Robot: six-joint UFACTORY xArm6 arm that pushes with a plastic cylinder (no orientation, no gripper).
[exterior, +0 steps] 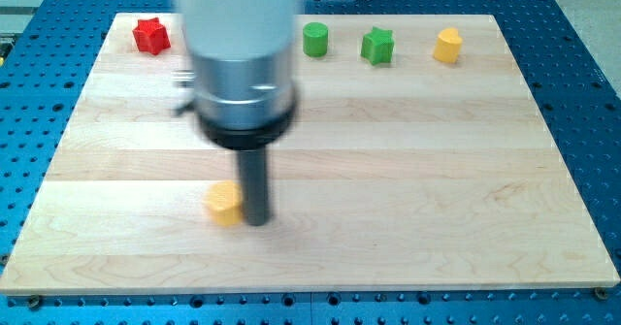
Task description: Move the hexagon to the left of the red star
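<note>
- Tool: my tip, a plain dark rod with no jaws, gripping nothing, set down on the wooden desk.
- Yellow hexagon: touching or just beside the tip, on its view-left side.
- Red star: well beyond the tip, toward the view's top left.
- Green cylinder, green star, yellow block: far row, up and right of the tip.

Pale wooden board on blue perforated table.
</note>
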